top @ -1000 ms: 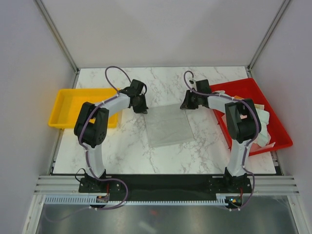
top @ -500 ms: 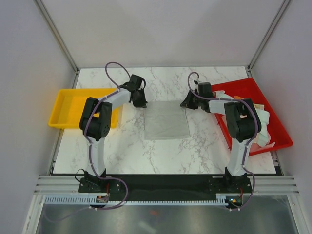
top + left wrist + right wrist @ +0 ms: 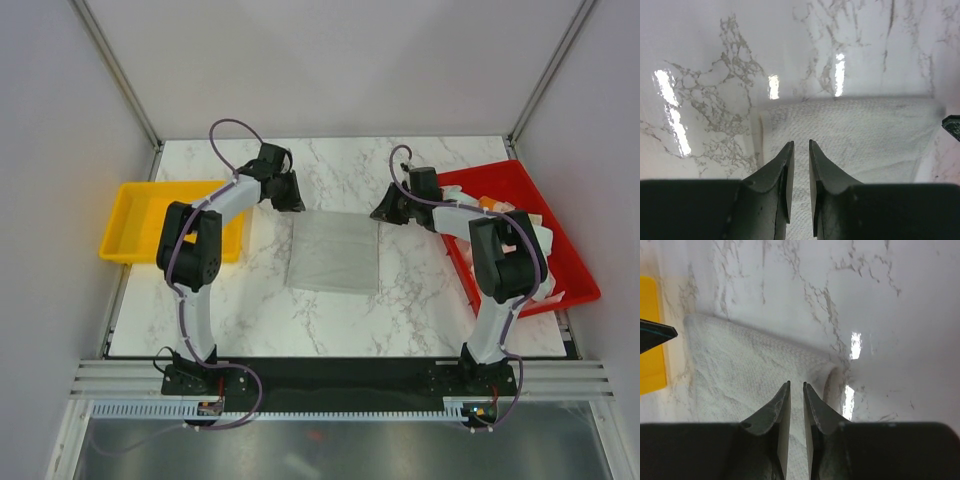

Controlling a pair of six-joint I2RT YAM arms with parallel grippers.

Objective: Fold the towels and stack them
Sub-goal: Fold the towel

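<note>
Grey-white towel, far corners beneath left claw and right claw

Bright, even overhead light fills the top view, leaving only faint shadows. The glossy white marble tabletop throws hard white glare in both wrist views (mostly long streaks). The folded grey-white towel casts a thin, soft shadow.

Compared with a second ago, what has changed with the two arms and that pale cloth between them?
The left gripper drew back toward the far edge; the right gripper barely shifted. Both have parted their jaws slightly, releasing the far corners of the grey-white towel, which slid a little leftward and lies flat. The yellow tray, red tray and its towels stayed put.
</note>
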